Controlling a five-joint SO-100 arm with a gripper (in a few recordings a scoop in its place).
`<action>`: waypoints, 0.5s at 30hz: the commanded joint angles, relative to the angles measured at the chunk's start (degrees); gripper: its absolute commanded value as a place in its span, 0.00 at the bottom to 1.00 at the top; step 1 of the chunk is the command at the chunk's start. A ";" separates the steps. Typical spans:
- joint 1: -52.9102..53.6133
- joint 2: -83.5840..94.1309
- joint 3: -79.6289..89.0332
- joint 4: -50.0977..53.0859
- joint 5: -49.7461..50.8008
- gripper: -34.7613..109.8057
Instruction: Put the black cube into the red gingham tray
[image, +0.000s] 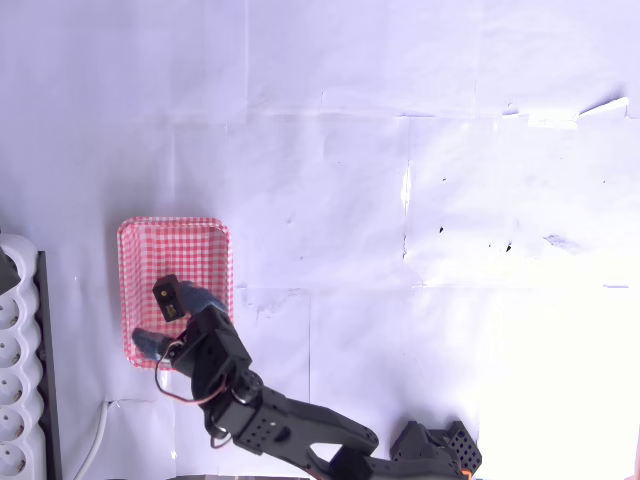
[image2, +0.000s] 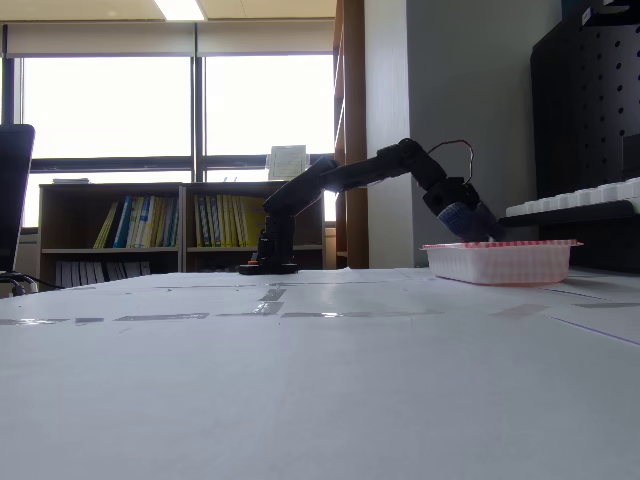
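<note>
Black arm reaching from 5 o'clock in overhead view, gripper (image: 172, 318) spread open over the red gingham tray (image: 139, 237), black cube (image: 167, 297) lying inside the tray by one blue fingertip, white power strip (image: 14, 380) at 8 o'clock.

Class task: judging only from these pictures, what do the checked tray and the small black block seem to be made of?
The red-and-white gingham rectangular tray looks like thin moulded plastic or coated card: in the fixed view its wall is pale and seems slightly translucent. The small matte black cube, in the tray by one of the gripper's fingertips, shows no shine; plastic, foam or painted wood cannot be told apart.
</note>
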 joint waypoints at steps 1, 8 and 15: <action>1.58 -20.30 2.37 -2.55 -2.11 0.48; 9.84 -53.79 -33.22 -8.53 -1.58 0.28; 25.66 -98.53 -86.22 -27.25 2.37 0.24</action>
